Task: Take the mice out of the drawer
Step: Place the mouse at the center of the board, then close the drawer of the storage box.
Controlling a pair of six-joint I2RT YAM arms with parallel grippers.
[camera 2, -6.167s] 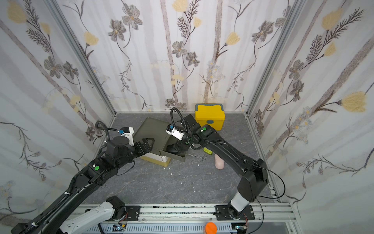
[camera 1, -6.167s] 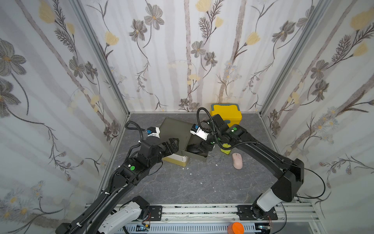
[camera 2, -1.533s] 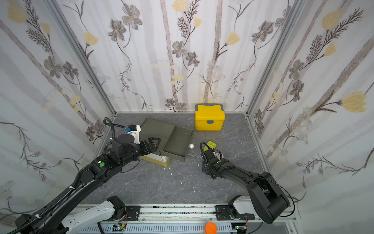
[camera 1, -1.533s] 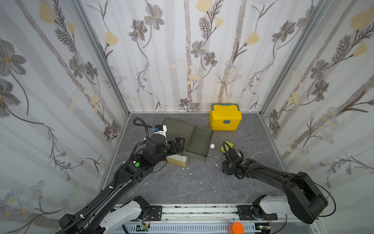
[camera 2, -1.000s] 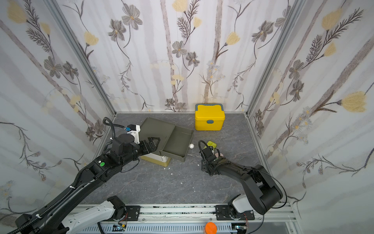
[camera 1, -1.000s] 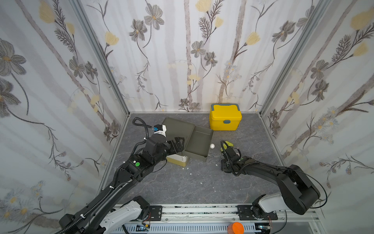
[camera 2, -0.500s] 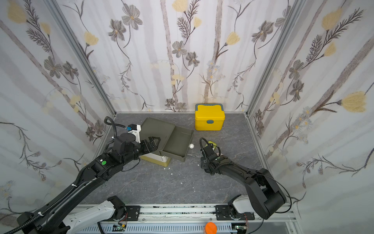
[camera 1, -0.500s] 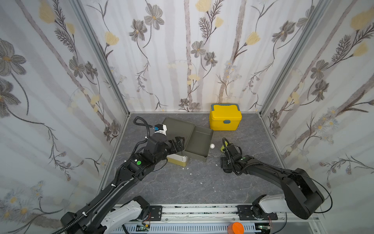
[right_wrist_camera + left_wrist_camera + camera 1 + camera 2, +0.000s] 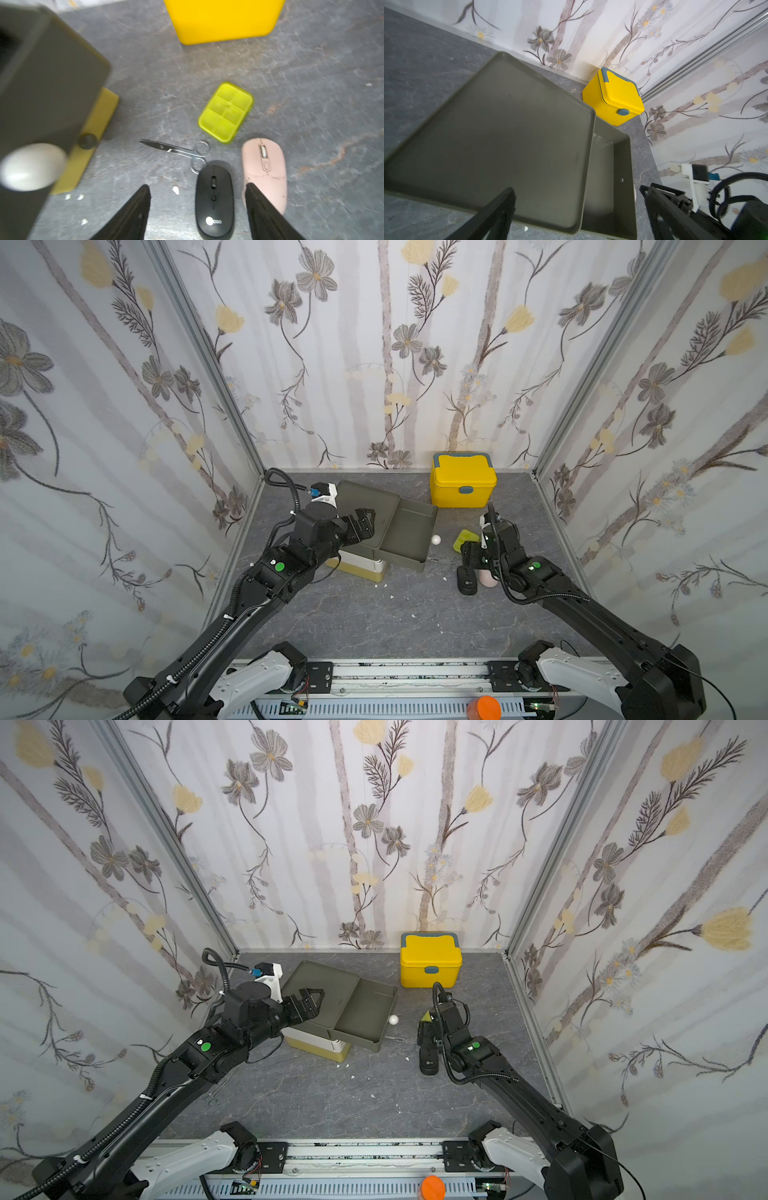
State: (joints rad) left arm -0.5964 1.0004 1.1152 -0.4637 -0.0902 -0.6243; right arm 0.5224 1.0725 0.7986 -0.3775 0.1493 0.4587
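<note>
**Two mice out on the table, both grippers spread**

Take the back wall as 12 o'clock in both top views. The pulled-out olive-green plastic drawer (image 9: 409, 531) (image 9: 365, 1015) juts from a low cabinet with an olive tray top (image 9: 365, 504). A small white ball knob (image 9: 435, 539) sits on the drawer's front.

At about 4 o'clock from the drawer, on the grey stone-patterned table (image 9: 374, 614), lies a slim oblong black computer mouse with a small pale logo (image 9: 467, 583) (image 9: 215, 199). A pale pink computer mouse (image 9: 487, 578) (image 9: 265, 170) lies just beside it at its 3 o'clock.

The right gripper (image 9: 471, 558) (image 9: 197, 186) hangs over the pair with its jaws apart. In the right wrist view the black computer mouse lies between the fingers, and neither finger presses it.

At the mice's 12 o'clock is a flat lime-green compartmented pill box (image 9: 465, 539) (image 9: 226, 112). Steel scissors (image 9: 176, 148) lie near their 10 o'clock. A yellow lidded plastic box (image 9: 463, 485) stands at the drawer's 1 o'clock, against the wall.

The left gripper (image 9: 361, 522) (image 9: 576, 188) hovers above the tray top at the drawer's 9 o'clock, jaws wide and holding nothing. The left wrist view shows the drawer's olive floor (image 9: 608, 166).
</note>
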